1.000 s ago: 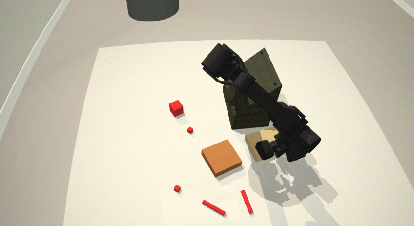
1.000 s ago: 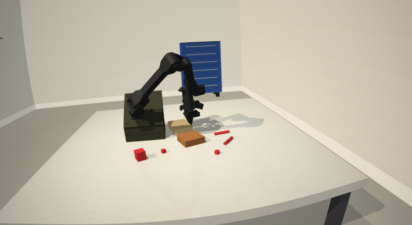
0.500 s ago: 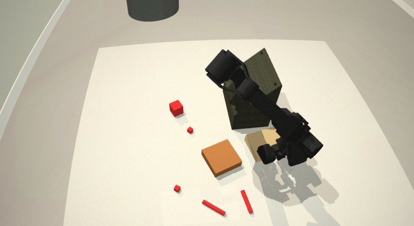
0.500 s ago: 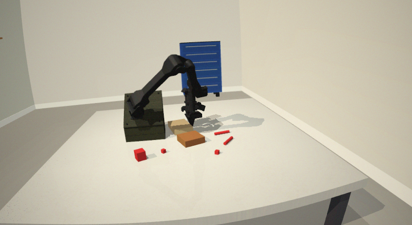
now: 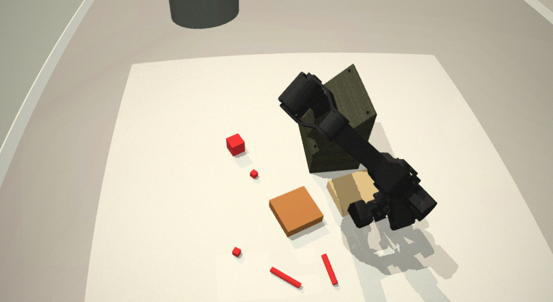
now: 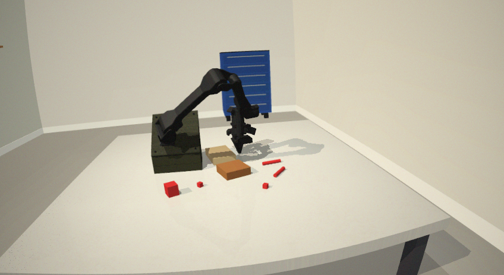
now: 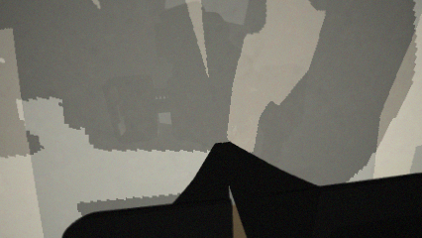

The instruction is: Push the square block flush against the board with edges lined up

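Note:
The orange square block [image 5: 296, 210] [image 6: 233, 168] lies flat on the table. The tan board [image 5: 347, 194] [image 6: 220, 155] lies flat beside it, with a gap between them. The arm hides the board's right part in the top view. Only a sliver of tan shows between the dark fingers in the wrist view. My gripper [image 6: 239, 151] [image 7: 222, 150] is shut and empty, pointing down by the board's side away from the dark base. In the top view the fingertips are hard to make out. Whether they touch the board or the table cannot be told.
The dark arm base [image 5: 351, 93] [image 6: 176, 163] stands close behind the board. A red cube [image 5: 235, 143] [image 6: 171, 188], two small red cubes [image 5: 254, 173] [image 5: 237, 252] and two red sticks [image 5: 285, 276] [image 5: 329, 269] lie around the block.

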